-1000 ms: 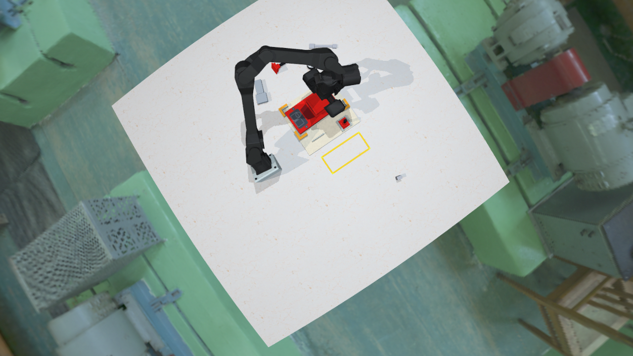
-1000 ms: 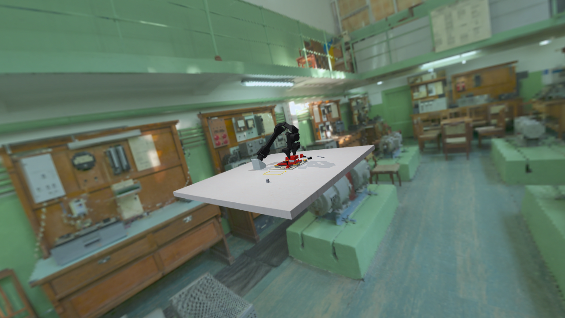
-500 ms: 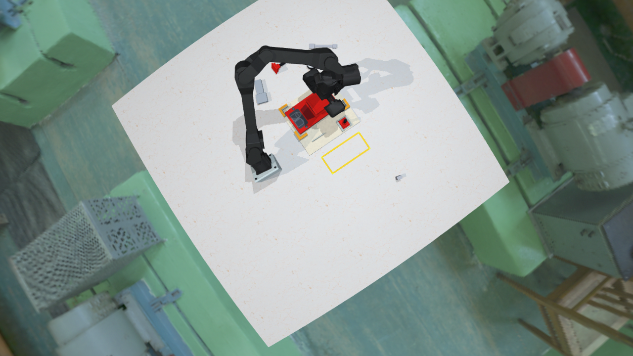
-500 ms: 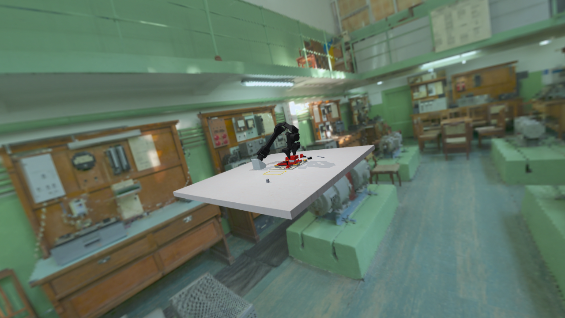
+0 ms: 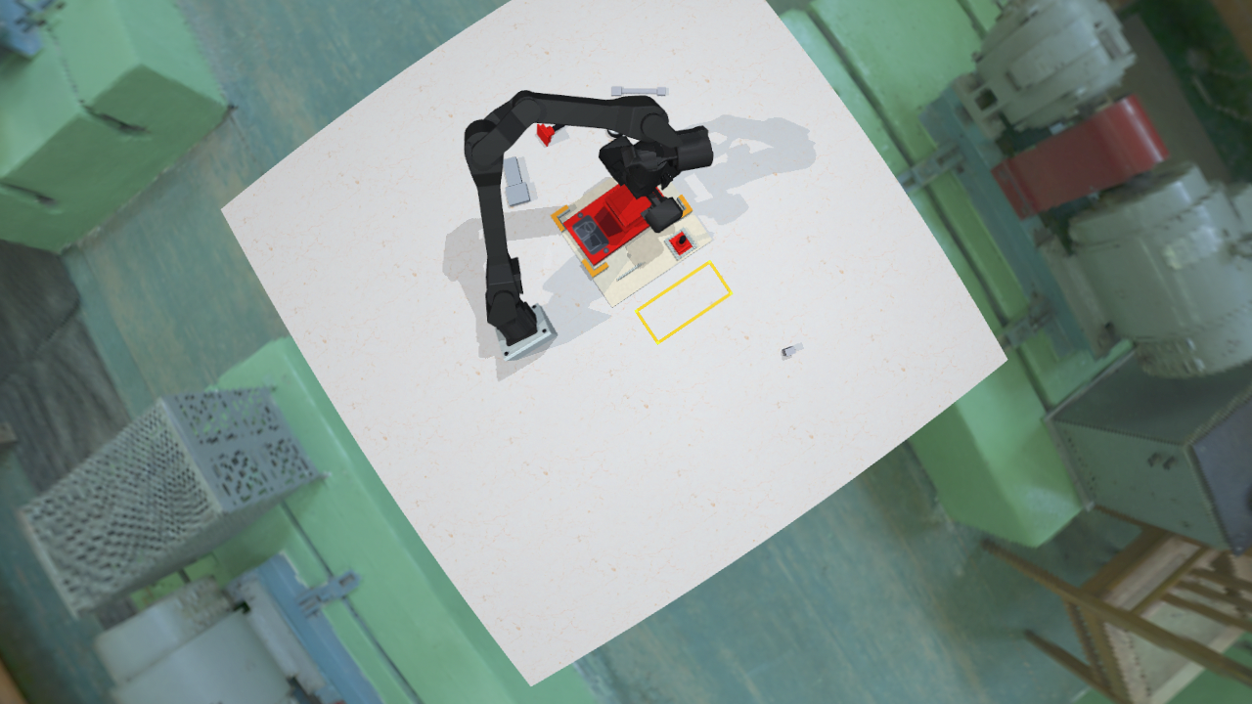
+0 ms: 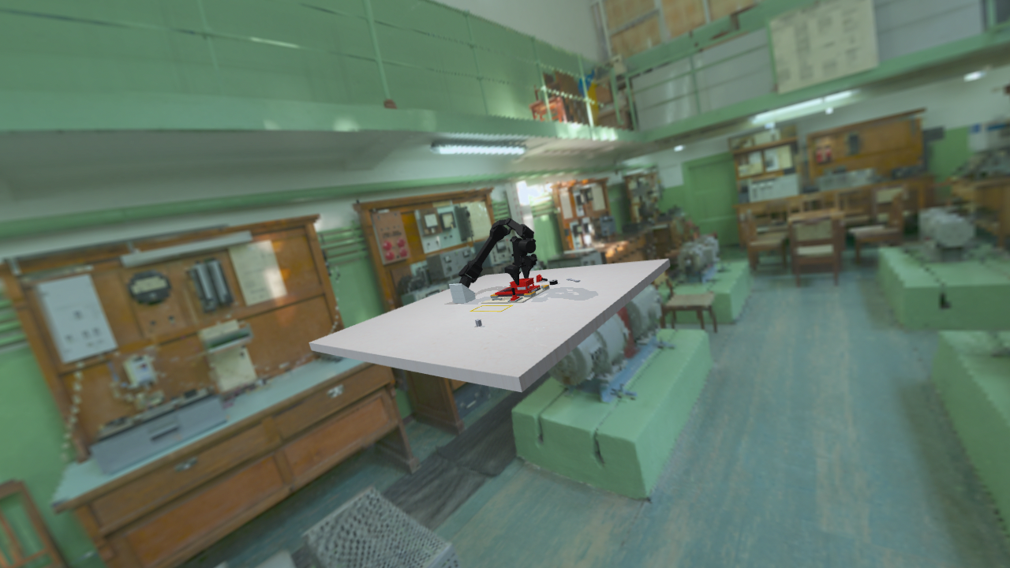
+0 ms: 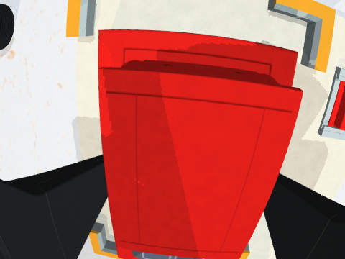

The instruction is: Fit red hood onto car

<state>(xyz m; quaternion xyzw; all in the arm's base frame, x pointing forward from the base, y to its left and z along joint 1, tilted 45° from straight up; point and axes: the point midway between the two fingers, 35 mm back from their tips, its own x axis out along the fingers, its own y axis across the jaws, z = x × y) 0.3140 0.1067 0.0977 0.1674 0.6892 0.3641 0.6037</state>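
Observation:
My gripper (image 5: 642, 186) (image 6: 521, 274) (image 7: 190, 172) is shut on the red hood (image 5: 628, 206) (image 7: 223, 144), one finger on each long side. The hood is over the rear deck of the red chassis (image 5: 623, 236) (image 7: 144, 39), roof up and roughly in line with it. In the wrist view the chassis's rear edge shows beyond the hood, with a dark shadowed step between them. The hood covers the engine block and pegs, so I cannot tell whether pegs are in the holes. The chassis sits in the cream jig (image 5: 615, 294) (image 7: 215, 16) between orange corner brackets.
A small red part (image 5: 681, 243) sits in a grey holder on the jig's side. A yellow outline (image 5: 674, 286) is beside the jig. A grey block (image 5: 517, 193), a red part (image 5: 544, 134), a grey bar (image 5: 639, 91) and a small grey piece (image 5: 788, 352) lie around.

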